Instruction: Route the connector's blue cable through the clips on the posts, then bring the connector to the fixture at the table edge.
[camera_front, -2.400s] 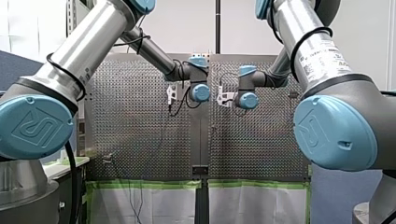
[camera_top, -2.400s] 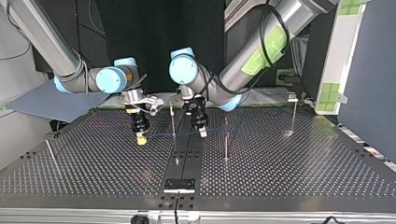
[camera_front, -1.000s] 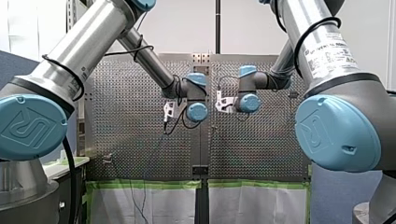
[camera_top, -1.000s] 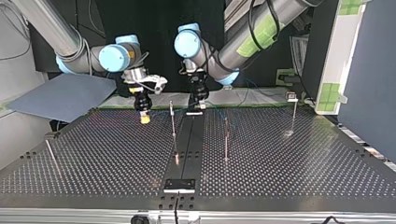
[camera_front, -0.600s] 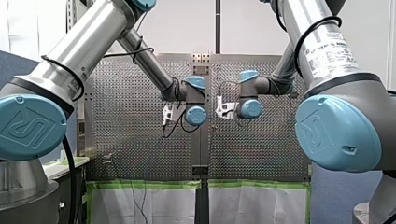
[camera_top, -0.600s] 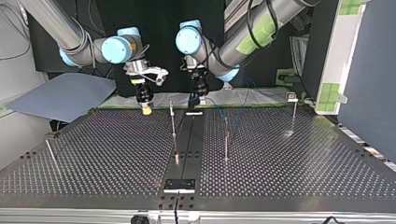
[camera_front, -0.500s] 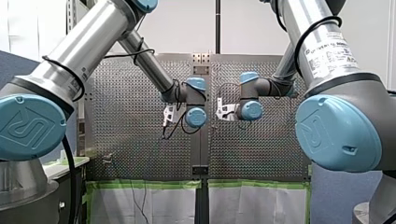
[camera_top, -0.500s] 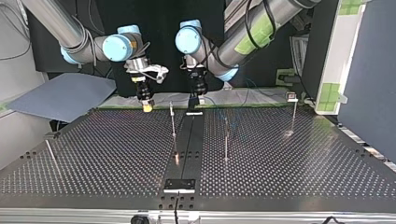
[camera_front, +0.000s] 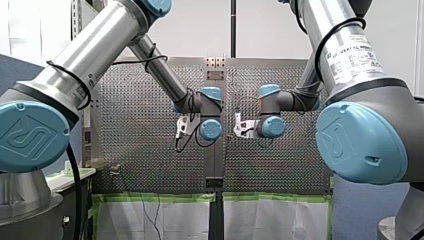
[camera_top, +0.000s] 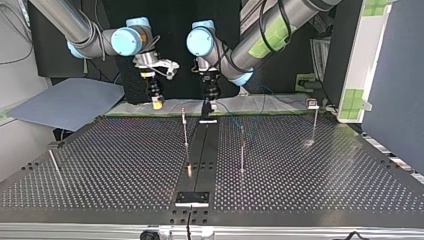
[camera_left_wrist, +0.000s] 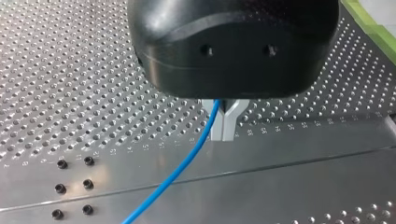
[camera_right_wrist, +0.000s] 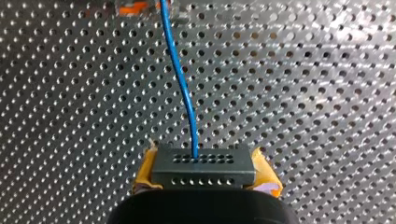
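In the right wrist view my right gripper (camera_right_wrist: 205, 179) is shut with its yellow pads (camera_right_wrist: 147, 170) on a dark grey connector (camera_right_wrist: 203, 165). The blue cable (camera_right_wrist: 180, 74) leaves the connector and runs ahead over the perforated table. In the left wrist view my left gripper (camera_left_wrist: 224, 122) has its metal fingers shut on the blue cable (camera_left_wrist: 187, 161), which trails away below them. In the top view my right gripper (camera_top: 157, 104) and my left gripper (camera_top: 206, 107) hang side by side above the table's far edge, behind a thin post (camera_top: 185, 127).
More posts stand at the middle (camera_top: 242, 150), the top view's right (camera_top: 315, 122) and its left (camera_top: 54, 162). A black fixture (camera_top: 192, 198) sits at the near table edge on the centre strip. A grey sheet (camera_top: 65, 102) lies beyond the table's far left corner.
Both grippers have risen and drawn back toward the table's far edge in the top view. The right gripper moved more, carrying the connector; both stay shut.
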